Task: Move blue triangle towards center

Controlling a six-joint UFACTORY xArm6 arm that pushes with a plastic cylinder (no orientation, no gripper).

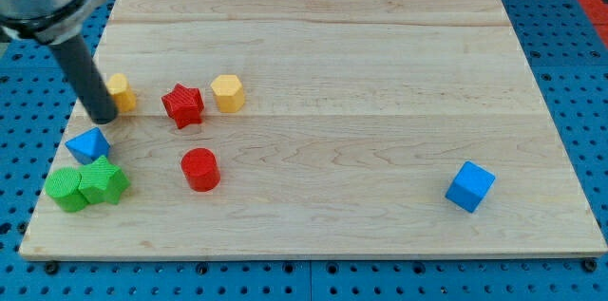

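Observation:
The blue triangle (88, 144) lies near the board's left edge, low in the view. My tip (101, 119) is just above it, a little to its right, close to it or touching; I cannot tell which. The dark rod runs up to the view's top left corner and partly hides a yellow block (121, 93).
A red star (182, 105) and a yellow hexagon block (228, 93) sit right of the tip. A red cylinder (200, 169) lies lower. Two green blocks (66, 190) (103, 182) sit just below the triangle. A blue cube (470, 187) is at the lower right. The wooden board (380, 73) has edges all round.

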